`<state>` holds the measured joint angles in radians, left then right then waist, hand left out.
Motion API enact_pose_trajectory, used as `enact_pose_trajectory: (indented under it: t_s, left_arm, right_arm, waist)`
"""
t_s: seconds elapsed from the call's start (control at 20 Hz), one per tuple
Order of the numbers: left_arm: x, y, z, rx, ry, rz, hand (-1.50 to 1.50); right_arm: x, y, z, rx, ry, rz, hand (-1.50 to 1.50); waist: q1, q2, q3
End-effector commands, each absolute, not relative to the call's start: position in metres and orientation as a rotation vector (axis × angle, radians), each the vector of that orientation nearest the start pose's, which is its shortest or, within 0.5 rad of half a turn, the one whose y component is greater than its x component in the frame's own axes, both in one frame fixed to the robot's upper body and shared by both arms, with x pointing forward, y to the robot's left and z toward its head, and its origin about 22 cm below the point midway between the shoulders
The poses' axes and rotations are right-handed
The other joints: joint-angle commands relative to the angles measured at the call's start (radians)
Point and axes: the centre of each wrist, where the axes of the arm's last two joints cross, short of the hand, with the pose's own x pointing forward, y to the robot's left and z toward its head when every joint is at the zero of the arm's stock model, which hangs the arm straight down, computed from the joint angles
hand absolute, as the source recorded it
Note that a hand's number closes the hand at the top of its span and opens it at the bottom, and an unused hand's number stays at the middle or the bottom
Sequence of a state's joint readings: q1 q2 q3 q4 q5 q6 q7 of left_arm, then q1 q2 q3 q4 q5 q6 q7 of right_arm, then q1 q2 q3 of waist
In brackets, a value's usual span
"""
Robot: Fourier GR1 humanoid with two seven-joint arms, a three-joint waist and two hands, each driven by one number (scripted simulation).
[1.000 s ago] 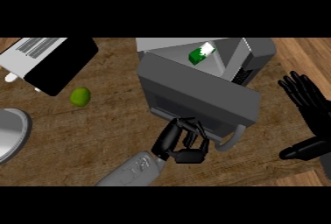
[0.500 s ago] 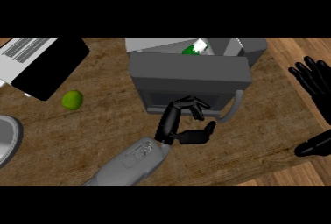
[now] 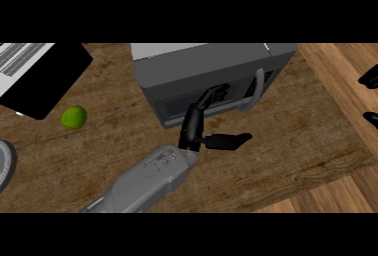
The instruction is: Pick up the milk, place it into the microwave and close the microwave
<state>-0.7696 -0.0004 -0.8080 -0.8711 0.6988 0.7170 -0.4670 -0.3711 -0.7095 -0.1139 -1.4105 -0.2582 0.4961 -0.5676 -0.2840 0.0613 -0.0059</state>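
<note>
Now: microwave door closed under left robot hand

Nearest, the left robot hand (image 3: 198, 131) rises from the surface's (image 3: 295, 150) near edge, bent released fingers (image 3: 210, 97) against the closed door of the microwave (image 3: 210, 75), thumb out sideways. Milk cannot be seen. A lime (image 3: 73, 117) lies toward the left edge. At the right edge only dark tips of the right robot hand (image 3: 369, 77) show; grasp unclear.

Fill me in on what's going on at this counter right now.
The robot's left hand has its bent fingers against the front of the grey microwave, whose door looks shut, with its handle at the right side. The milk does not show from this view. The right hand only peeks in at the right edge, too little to read. A green lime lies on the wooden counter to the left, apart from the microwave.
</note>
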Motion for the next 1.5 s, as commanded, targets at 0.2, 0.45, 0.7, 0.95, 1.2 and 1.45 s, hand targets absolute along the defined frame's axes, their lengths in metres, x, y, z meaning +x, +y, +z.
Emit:
enact_pose_trajectory:
  t_s: [0.2,0.45,0.7,0.95,1.2,1.45]
  left_arm:
    - [0.338,0.013,0.033,-0.066,-1.796,-0.018,-1.50]
    - [0.336,0.013,0.029,-0.053,-1.814,-0.008,-1.50]
    - [0.337,0.013,0.026,-0.047,-1.819,-0.009,-1.50]
    - [0.341,0.009,0.034,-0.057,-1.843,0.004,-1.50]
    - [0.339,0.008,0.033,-0.073,-1.841,0.007,-1.50]
    - [0.339,0.008,0.031,-0.082,-1.841,0.004,-1.50]
  right_arm:
    - [0.318,-0.380,0.188,0.038,-2.286,0.844,1.50]
    - [0.321,-0.384,0.200,0.005,-2.310,0.868,1.50]
    - [0.324,-0.385,0.208,-0.012,-2.324,0.876,1.50]
    - [0.328,-0.382,0.205,-0.020,-2.325,0.883,1.50]
    - [0.337,-0.371,0.151,0.333,-2.251,0.615,-1.50]
    - [0.344,-0.372,0.155,0.398,-2.220,0.565,-1.50]
  waist:
    - [0.003,0.020,0.003]
    - [0.003,0.028,0.003]
    - [-0.003,0.037,0.003]
    - [0.000,0.043,0.005]
    - [0.014,0.048,0.009]
    - [0.015,0.050,0.006]
